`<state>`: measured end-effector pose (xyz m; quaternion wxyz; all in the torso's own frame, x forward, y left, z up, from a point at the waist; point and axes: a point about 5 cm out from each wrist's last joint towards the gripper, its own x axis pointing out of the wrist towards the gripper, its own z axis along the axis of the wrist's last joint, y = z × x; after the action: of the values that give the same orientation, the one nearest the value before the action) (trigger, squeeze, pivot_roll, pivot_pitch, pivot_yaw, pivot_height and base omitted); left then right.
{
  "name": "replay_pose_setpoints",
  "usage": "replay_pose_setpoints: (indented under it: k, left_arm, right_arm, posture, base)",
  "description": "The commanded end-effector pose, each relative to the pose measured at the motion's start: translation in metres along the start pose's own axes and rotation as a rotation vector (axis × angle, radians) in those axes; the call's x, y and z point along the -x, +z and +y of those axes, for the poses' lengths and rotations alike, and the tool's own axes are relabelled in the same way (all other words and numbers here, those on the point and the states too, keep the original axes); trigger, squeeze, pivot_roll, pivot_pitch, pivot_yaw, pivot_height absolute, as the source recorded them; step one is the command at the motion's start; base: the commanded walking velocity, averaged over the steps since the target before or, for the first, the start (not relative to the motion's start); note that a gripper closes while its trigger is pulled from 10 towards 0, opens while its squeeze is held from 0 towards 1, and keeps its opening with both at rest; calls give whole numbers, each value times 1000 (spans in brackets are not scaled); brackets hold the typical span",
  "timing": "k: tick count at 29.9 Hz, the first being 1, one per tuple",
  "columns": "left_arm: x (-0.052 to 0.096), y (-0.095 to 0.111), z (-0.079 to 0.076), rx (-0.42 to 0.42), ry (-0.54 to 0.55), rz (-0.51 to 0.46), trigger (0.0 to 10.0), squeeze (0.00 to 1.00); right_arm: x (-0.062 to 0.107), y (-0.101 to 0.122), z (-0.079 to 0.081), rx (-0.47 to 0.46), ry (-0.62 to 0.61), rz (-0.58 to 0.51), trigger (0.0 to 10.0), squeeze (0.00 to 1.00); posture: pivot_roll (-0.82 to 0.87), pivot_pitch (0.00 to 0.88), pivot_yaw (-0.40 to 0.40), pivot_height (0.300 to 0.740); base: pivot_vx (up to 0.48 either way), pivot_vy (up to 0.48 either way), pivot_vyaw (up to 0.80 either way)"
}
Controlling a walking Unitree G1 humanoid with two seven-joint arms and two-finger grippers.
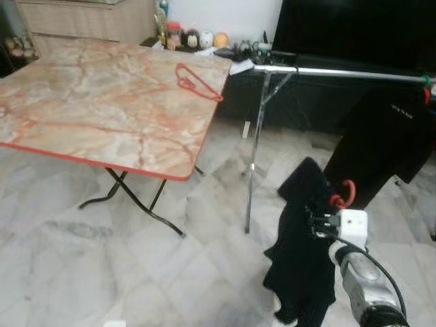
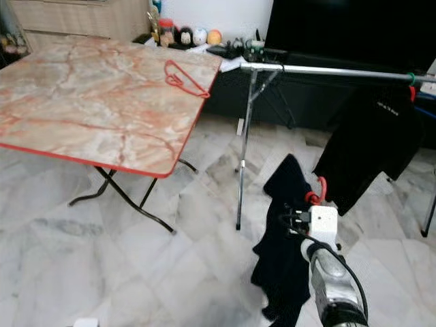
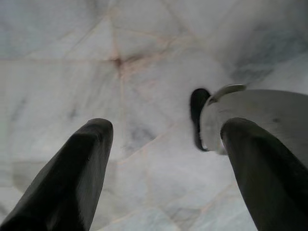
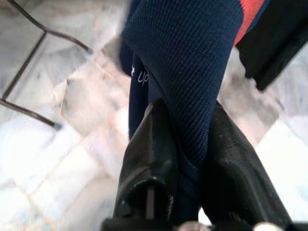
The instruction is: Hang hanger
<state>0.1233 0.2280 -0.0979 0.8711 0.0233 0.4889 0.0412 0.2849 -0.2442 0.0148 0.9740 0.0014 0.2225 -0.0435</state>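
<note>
A: Dark navy knit is what the right gripper [image 4: 185,159] is pinched on. The two black fingers [image 4: 149,159] squeeze a fold of the garment [image 1: 300,259], which is draped on a red hanger [image 1: 343,194].

B: Where is the hanger against the claw?

A: Its red hook curls up just above and beyond the fingertips, and the cloth hangs down below them toward the marble floor [image 1: 102,272]. In the wrist view a strip of red shows at the top of the knit.

B: And the arm?

A: The silver right forearm [image 1: 364,283] reaches up and forward from the near right, its white wrist block just behind the claw. The left gripper [image 3: 163,163] hangs low over the tiles with its fingers spread wide apart, nothing between them.

B: Any containers?

A: A few small jars and round things [image 1: 194,37] on a low shelf far beyond the claw. I cannot tell what is in them.

B: Room to move?

A: Bare floor lies to the left of the claw. Beyond and above it runs the metal rail [image 1: 340,71] of a clothes rack, with its upright leg [image 1: 255,150] off to the left. A black shirt [image 1: 388,143] hangs from the rail just past the claw, to its right. Farther left stands a folding table [image 1: 88,109] with a red edge, and a second red hanger [image 1: 197,82] lies near its far corner.
</note>
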Motion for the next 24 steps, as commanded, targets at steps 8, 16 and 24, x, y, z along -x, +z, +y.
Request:
replay_pose_setpoints:
  k: [8,16,24]
  left_arm:
    - [0,-2,-3,-8,-12,5,10000,0]
    - [2,-8,1,-23,-9,26,10000,0]
    - [3,-4,7,-88,-6,-12,10000,0]
  right_arm:
    - [-2,0,-2,28,9,38,10000,0]
    - [2,-14,-3,108,67,119,10000,0]
    - [0,-8,11,328,272,152,10000,0]
  posture:
    - [24,0,-78,740]
    - [7,0,-60,740]
    - [18,0,-55,740]
  base:
    - [0,0,0]
    - [0,0,0]
    - [0,0,0]
